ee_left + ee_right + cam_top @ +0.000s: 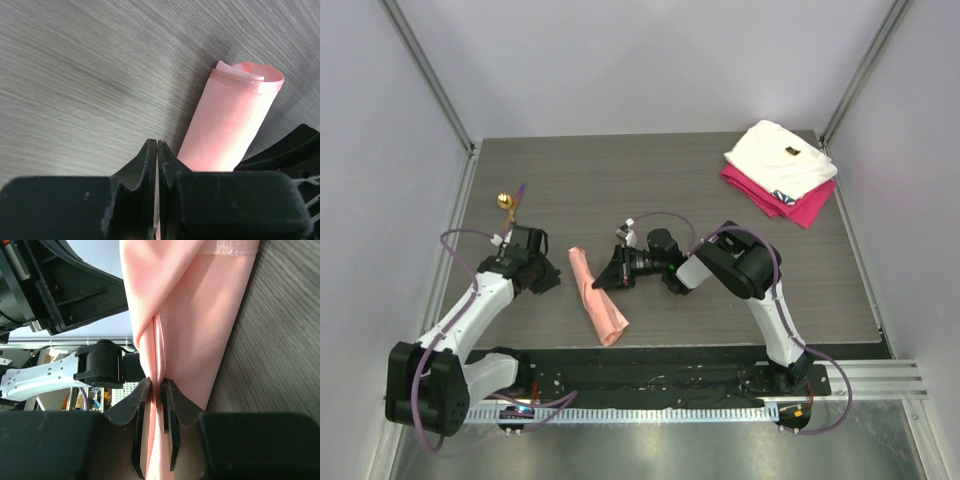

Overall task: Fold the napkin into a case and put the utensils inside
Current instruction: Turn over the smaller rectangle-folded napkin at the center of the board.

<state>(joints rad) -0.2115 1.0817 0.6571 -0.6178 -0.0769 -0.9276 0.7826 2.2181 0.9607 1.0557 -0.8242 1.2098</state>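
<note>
**A:** Napkin (597, 297) status, top view?

**B:** It is folded into a long narrow strip and lies diagonally on the table (720, 190), toward the near edge, between the two grippers. The left gripper (548, 280) is just beside its far end. The right gripper (603, 280) touches its right edge about mid-length.

**A:** Utensils?

**B:** The utensils (508, 203) lie near the table's left edge, beyond the left gripper and well apart from the napkin. A gold bowl and a purple handle are visible. The rest is too small to tell.

**A:** Anything else on the table?

**B:** The white cloth (780, 155) sits folded on the magenta cloth (798, 207) in the far right corner.

**A:** Left wrist view?

**B:** The left fingers (142, 167) are pressed together, tips touching. The napkin lies just right of them, its rolled end open and its near part running under the right finger. A pink sliver shows low in the slit, but B cannot tell whether any cloth is pinched.

**A:** Right wrist view?

**B:** The right fingers (139, 402) are clamped on the napkin, with pink layers running straight between the pads. The fold stands lifted off the wood there, and the rest drapes down to the table on the right. The left arm (45, 377) is visible behind.
</note>
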